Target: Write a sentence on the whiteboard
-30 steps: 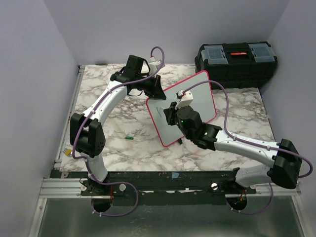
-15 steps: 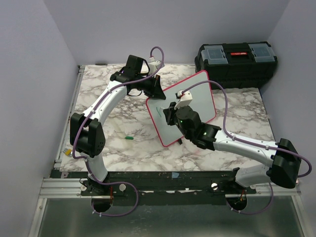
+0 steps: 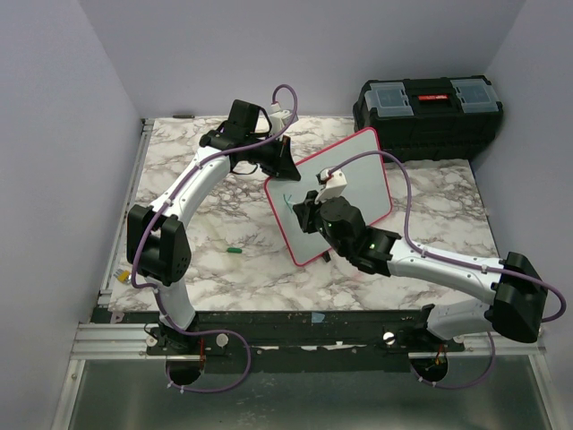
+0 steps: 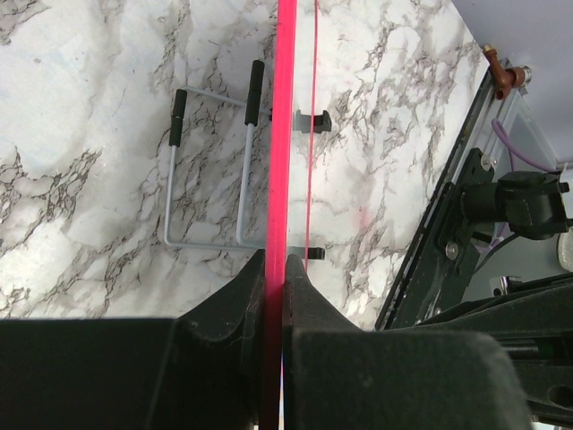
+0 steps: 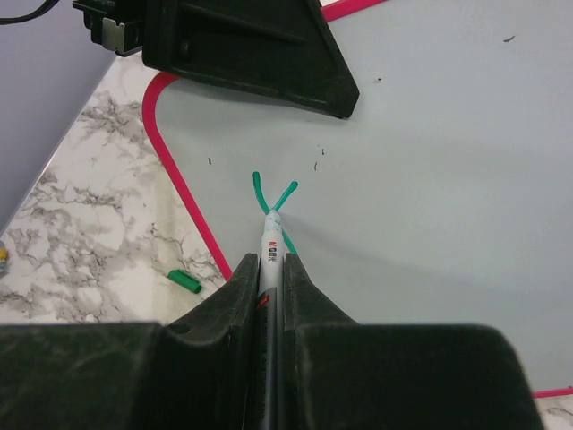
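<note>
Top camera: fixed, high above the near edge, looking down and forward over the whole table (image 3: 260,278). Left wrist camera: very close, sighting edge-on along the rim of the whiteboard (image 4: 285,134). Right wrist camera: close, facing its writing side. All three views share the whiteboard.

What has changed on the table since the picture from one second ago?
The right tool, shut on the green marker, shifted slightly toward the left arm's side and the near edge. The green strokes on the whiteboard now show more clearly. The left tool stayed clamped on the whiteboard's rim; whiteboard, black toolbox and green cap did not move.
</note>
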Controlling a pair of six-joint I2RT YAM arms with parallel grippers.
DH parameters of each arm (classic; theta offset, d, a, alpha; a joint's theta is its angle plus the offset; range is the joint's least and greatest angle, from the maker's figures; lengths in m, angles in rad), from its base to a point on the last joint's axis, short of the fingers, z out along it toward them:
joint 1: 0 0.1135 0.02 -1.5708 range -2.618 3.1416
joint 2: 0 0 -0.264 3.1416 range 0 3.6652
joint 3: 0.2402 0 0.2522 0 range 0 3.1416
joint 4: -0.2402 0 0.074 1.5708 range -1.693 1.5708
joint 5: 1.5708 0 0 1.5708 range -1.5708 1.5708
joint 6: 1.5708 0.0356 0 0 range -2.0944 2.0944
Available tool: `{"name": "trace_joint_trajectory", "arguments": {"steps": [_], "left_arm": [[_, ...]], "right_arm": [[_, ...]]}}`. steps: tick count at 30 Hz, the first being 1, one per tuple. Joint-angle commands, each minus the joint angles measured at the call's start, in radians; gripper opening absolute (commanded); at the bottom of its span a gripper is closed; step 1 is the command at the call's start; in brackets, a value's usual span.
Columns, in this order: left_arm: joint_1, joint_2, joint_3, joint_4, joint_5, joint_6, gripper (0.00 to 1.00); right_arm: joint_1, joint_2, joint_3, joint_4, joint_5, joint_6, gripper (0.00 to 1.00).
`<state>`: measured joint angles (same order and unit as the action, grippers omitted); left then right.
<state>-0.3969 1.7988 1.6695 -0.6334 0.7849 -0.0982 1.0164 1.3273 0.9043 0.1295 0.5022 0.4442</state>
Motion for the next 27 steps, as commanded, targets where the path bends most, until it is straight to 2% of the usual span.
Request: {"name": "trace_joint_trajectory", "arguments": {"steps": [1,12,27], "left_arm": [[-0.008,-0.018,-0.013,-0.002,-0.128,0.061,0.00],[-0.010,-0.021,-0.011,-0.003,-0.131,0.063,0.00],[-0.009,-0.026,0.006,-0.021,-0.130,0.064,0.00]], "right_arm": [[-0.001,0.010,-0.015,-0.023,0.006,0.015,0.01],[-0.001,-0.010,-0.020,-0.104,0.105,0.056,0.01],[0.000,-0.077,0.032,-0.167,0.068,0.048,0.01]]}}
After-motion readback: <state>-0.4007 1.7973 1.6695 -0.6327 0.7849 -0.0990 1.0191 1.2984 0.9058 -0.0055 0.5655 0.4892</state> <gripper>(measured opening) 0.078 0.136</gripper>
